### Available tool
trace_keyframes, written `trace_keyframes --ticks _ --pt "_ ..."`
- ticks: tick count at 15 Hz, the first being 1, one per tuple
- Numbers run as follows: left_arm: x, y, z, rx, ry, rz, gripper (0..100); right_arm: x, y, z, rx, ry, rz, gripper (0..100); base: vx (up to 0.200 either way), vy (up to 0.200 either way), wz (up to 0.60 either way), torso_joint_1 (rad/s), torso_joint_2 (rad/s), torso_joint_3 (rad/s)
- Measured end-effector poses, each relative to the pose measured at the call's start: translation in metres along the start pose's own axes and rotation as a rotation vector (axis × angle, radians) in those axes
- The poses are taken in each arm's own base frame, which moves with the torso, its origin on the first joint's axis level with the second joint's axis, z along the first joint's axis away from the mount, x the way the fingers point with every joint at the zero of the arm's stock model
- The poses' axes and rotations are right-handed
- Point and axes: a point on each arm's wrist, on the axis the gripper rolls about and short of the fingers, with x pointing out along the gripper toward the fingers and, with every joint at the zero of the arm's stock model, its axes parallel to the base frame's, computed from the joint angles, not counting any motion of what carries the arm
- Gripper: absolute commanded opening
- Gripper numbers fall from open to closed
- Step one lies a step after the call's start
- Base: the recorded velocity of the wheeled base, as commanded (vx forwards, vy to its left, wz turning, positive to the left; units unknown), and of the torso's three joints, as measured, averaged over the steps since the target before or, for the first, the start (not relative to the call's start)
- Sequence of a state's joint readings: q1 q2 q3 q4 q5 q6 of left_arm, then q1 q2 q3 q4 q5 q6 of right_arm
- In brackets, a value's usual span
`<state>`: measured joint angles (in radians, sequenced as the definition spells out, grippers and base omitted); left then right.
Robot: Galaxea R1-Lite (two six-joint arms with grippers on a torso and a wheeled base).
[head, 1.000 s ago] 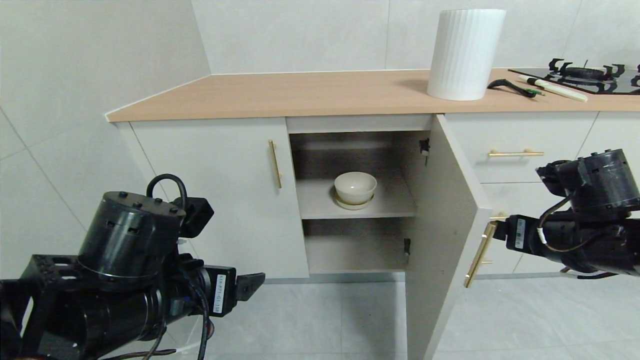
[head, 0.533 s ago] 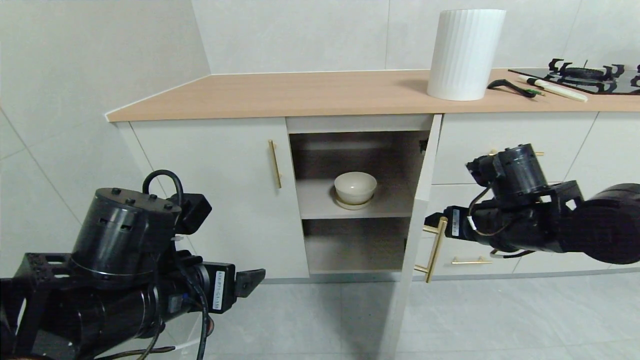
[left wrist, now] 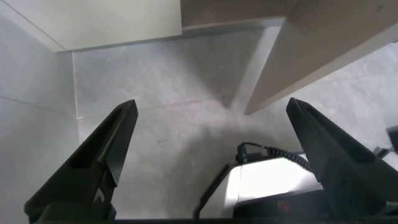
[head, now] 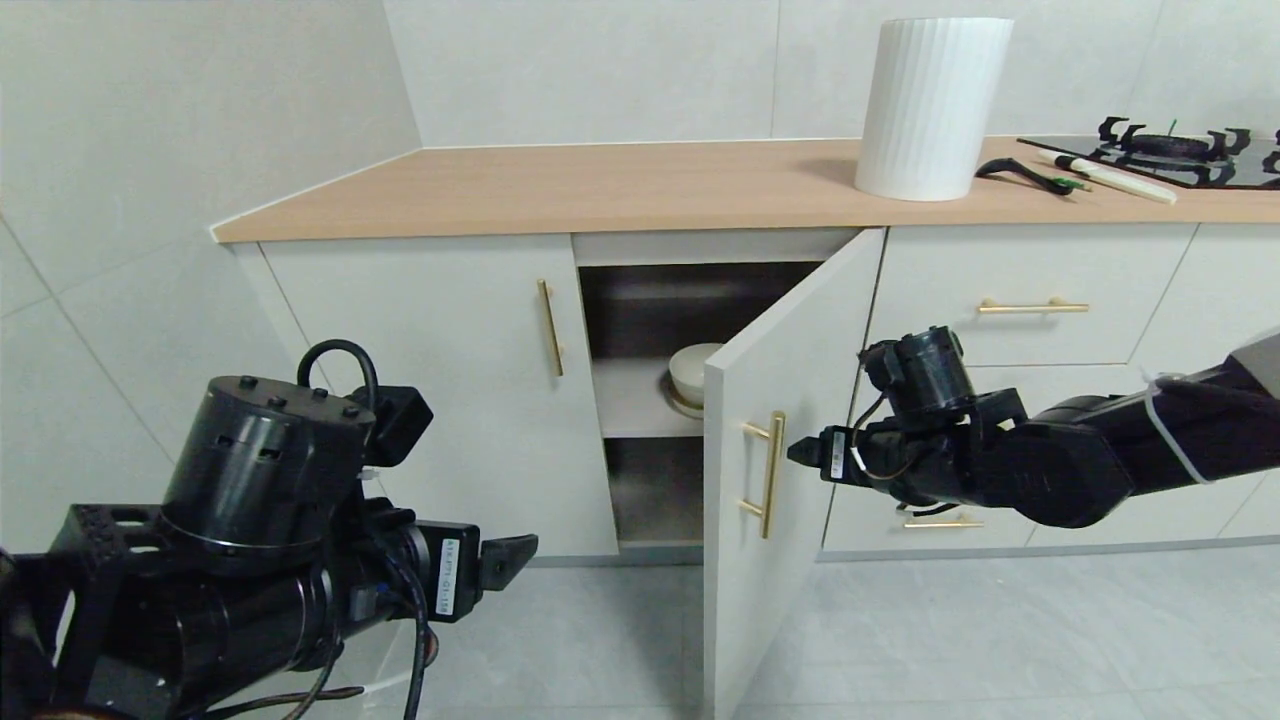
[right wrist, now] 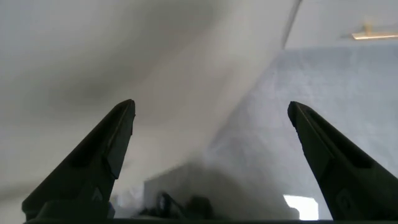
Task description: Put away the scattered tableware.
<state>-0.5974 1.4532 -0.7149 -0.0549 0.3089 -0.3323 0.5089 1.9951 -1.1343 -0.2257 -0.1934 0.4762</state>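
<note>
Left gripper [head: 508, 556] hung low over the floor, fingers spread wide, empty. Bowl [head: 690, 372] sat on the cabinet's upper shelf [head: 630, 395], half hidden: door [head: 790, 380] had swung from wide open to about half shut in the last second. Right gripper [head: 800, 452], fingers apart and empty, was just beside the handle [head: 768, 475], pushing. Stowing looked done, with only the door left to close.

We log a white ribbed cylinder [head: 930, 105] upright near the countertop [head: 560, 185] front edge | gas hob [head: 1170, 150] at its right end | black-handled tool [head: 1020, 177] lying between them
</note>
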Motion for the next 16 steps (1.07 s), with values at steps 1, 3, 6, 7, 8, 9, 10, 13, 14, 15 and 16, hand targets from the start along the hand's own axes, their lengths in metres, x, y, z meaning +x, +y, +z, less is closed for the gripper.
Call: trace_keyframes --ticks 1,3,6,7,8,9,10,13,14,15,16 --pt "0.001 0.000 0.000 -0.002 -0.003 -0.001 100 0.004 0.000 -0.002 0.012 0.001 -0.001 100 0.000 0.000 0.00 0.000 0.00 0.000" --pt "0.002 -0.001 0.000 0.000 -0.004 0.002 100 0.011 0.000 -0.005 0.021 -0.001 -0.001 100 0.000 0.000 0.00 0.000 0.00 0.000" --pt "0.001 -0.001 0.000 -0.002 -0.006 0.004 100 0.018 0.000 -0.007 0.041 -0.009 0.003 100 0.067 0.000 0.00 0.002 0.00 -0.002" --pt "0.001 -0.001 0.001 -0.003 -0.008 0.004 100 0.019 0.001 -0.007 0.049 -0.014 0.007 100 0.200 0.000 0.00 0.007 0.00 0.002" --pt "0.001 0.000 0.001 -0.003 -0.008 0.003 100 0.020 0.001 -0.007 0.050 -0.016 0.009 100 0.200 0.000 0.00 -0.007 0.01 -0.002" --pt "0.000 -0.001 0.001 -0.004 -0.010 0.002 100 0.021 0.002 -0.007 0.052 -0.020 0.012 100 0.200 0.000 0.00 -0.007 0.00 0.002" --pt "0.000 0.000 0.001 -0.006 -0.012 0.003 100 0.021 0.003 -0.006 0.061 -0.035 0.020 100 0.200 0.000 0.00 0.007 0.00 -0.002" --pt "0.000 -0.001 0.003 -0.010 -0.026 0.000 100 0.024 0.005 -0.005 0.087 -0.054 0.036 100 0.067 0.000 0.00 0.002 0.00 -0.006" --pt "0.000 -0.001 0.003 -0.010 -0.026 -0.001 100 0.024 0.006 -0.005 0.092 -0.052 0.036 100 0.000 0.000 0.00 0.000 0.00 0.000" --pt "0.000 -0.001 0.003 -0.010 -0.027 0.000 100 0.024 0.008 -0.004 0.105 -0.058 0.042 100 0.000 0.000 0.00 0.000 0.00 0.000" --pt "0.000 -0.001 0.003 -0.010 -0.027 -0.001 100 0.024 0.011 -0.004 0.122 -0.058 0.051 100 0.000 0.000 0.00 0.000 0.00 0.000"
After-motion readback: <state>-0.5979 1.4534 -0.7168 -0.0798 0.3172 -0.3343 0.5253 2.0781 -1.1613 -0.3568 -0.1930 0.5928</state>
